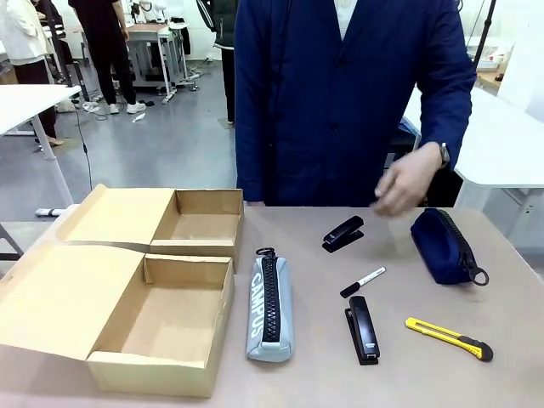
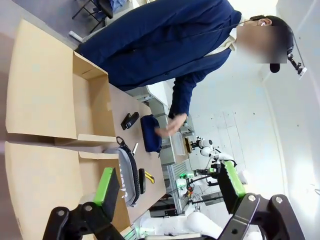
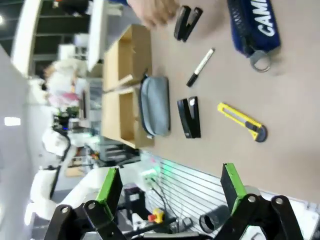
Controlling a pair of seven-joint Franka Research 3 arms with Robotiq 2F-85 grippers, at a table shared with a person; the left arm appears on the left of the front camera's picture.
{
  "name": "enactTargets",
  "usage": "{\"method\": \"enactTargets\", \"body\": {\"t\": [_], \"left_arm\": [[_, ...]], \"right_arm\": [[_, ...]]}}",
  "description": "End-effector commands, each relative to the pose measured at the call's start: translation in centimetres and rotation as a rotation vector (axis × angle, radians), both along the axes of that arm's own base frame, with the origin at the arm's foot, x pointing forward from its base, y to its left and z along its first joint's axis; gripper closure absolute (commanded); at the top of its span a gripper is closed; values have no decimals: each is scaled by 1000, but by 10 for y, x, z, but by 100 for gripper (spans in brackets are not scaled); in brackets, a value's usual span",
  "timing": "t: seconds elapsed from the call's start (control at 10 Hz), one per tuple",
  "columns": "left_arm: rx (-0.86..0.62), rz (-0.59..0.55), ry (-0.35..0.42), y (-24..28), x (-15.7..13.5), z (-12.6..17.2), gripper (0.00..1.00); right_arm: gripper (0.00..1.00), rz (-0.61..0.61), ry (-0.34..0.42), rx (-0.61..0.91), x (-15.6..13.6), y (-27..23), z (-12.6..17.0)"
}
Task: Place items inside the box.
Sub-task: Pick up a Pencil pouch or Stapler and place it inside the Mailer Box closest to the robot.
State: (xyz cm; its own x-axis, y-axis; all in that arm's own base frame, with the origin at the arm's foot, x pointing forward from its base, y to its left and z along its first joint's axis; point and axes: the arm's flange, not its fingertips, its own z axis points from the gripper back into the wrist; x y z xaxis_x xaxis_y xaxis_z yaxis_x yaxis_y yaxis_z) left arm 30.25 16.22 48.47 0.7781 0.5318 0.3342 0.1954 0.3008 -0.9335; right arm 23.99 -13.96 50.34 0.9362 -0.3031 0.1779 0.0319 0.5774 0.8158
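Tan table (image 1: 314,384) with boxes (image 1: 149,374); grey floor (image 1: 161,144)

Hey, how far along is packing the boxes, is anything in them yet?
Nothing looks done: both boxes are empty. Nothing is in hand; the left gripper and right gripper are open, and the person's hand hovers above the table. Left: grey pencil case, blue pencil case, far stapler, near stapler, marker, utility knife, all lying outside the boxes.
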Motion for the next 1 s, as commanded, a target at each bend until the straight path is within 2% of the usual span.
{"method": "enactTargets", "body": {"t": [0.0,0.1,0.2,0.3,0.5,0.8,0.9], "left_arm": [[-5,-2,-32,0,1,2,0],[-5,-2,-32,0,1,2,0],[-5,-2,-32,0,1,2,0],[-5,-2,-32,0,1,2,0],[-5,-2,-32,0,1,2,0],[-5,-2,-32,0,1,2,0],[-5,-2,-32,0,1,2,0]], "right_arm": [[0,-75,-9,32,-26,-6,-12],[0,-185,-43,192,-30,-75,-23],[0,-107,-62,271,-45,-124,-45],[0,-136,-44,309,-59,-141,-62],[0,-177,-41,337,-70,-148,-81],[0,-221,-39,353,-52,-142,-86],[0,-207,-10,356,-70,-145,-97]]}}
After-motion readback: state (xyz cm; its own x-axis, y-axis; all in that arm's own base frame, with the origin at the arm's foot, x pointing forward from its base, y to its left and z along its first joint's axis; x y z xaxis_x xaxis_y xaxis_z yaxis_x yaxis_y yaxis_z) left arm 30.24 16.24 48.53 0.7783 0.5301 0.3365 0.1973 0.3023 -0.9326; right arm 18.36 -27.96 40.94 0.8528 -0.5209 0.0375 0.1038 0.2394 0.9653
